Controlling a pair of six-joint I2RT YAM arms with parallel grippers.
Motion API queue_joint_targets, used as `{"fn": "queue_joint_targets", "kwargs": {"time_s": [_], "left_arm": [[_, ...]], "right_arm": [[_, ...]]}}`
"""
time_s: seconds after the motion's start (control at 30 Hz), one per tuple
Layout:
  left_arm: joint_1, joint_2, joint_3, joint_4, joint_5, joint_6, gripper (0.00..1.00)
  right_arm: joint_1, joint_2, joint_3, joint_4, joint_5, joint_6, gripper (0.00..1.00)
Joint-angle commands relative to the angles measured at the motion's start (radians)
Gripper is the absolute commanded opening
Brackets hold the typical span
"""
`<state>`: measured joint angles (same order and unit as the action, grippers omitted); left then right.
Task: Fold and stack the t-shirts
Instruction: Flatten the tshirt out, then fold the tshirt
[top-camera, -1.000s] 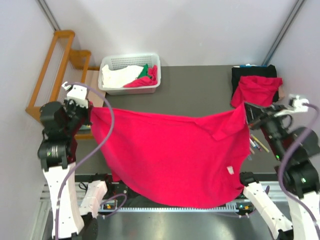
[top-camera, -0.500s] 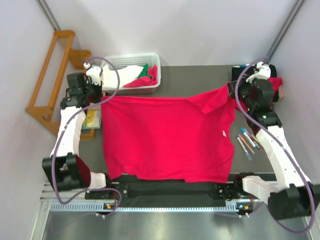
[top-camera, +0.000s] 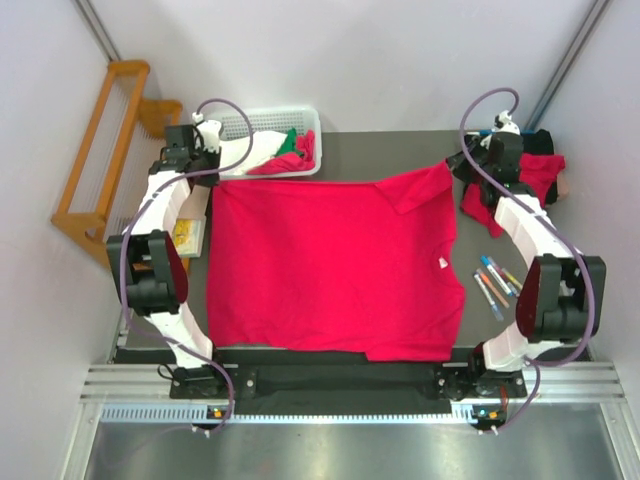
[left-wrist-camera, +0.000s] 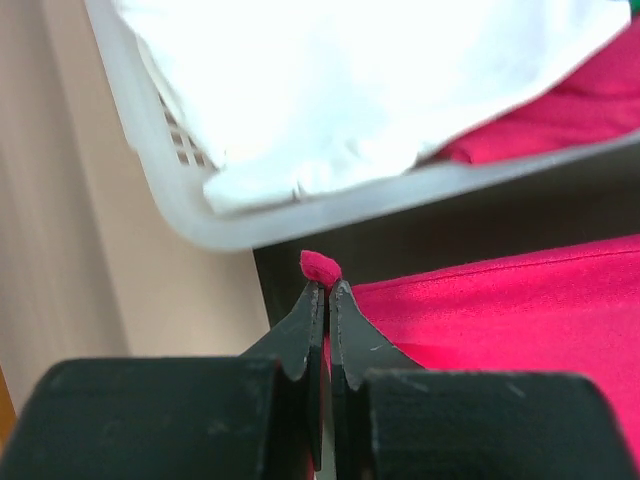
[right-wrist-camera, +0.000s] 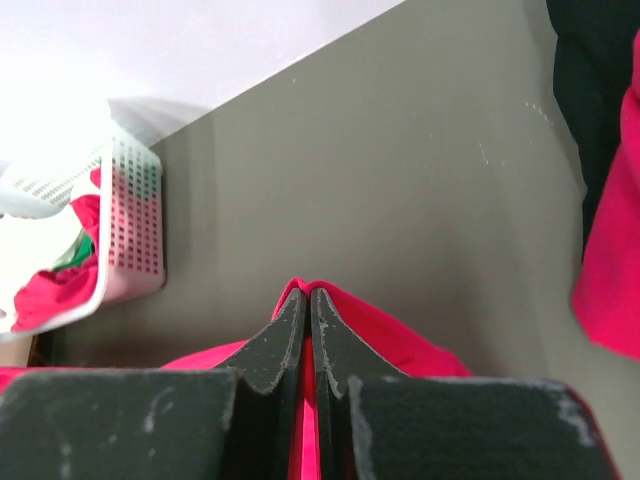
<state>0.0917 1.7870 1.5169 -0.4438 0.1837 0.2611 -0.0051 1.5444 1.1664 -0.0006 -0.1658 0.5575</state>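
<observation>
The left gripper (left-wrist-camera: 327, 288) and right gripper (right-wrist-camera: 307, 298) each pinch a far corner of the spread t-shirt (top-camera: 330, 260); its small white label (top-camera: 442, 263) is unreadable.

Crimson t-shirt (top-camera: 330, 265): spread out with its far edge held up off the desk (top-camera: 390, 152), single layer. My left claw (left-wrist-camera: 326, 288) pinches its far left corner and my right claw (right-wrist-camera: 306, 296) its far right corner, where a flap lies folded over. Second red t-shirt (top-camera: 522, 180): crumpled, just right of my right claw. Third red t-shirt (top-camera: 288, 165): bunched, just right of my left claw.
</observation>
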Motion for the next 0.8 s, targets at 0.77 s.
{"fn": "queue_joint_targets", "kwargs": {"time_s": [0.77], "left_arm": [[-0.058, -0.311, -0.103, -0.11, 0.08, 0.064, 0.0]], "right_arm": [[-0.006, -0.262, -0.192, -0.205, -0.061, 0.056, 0.0]]}}
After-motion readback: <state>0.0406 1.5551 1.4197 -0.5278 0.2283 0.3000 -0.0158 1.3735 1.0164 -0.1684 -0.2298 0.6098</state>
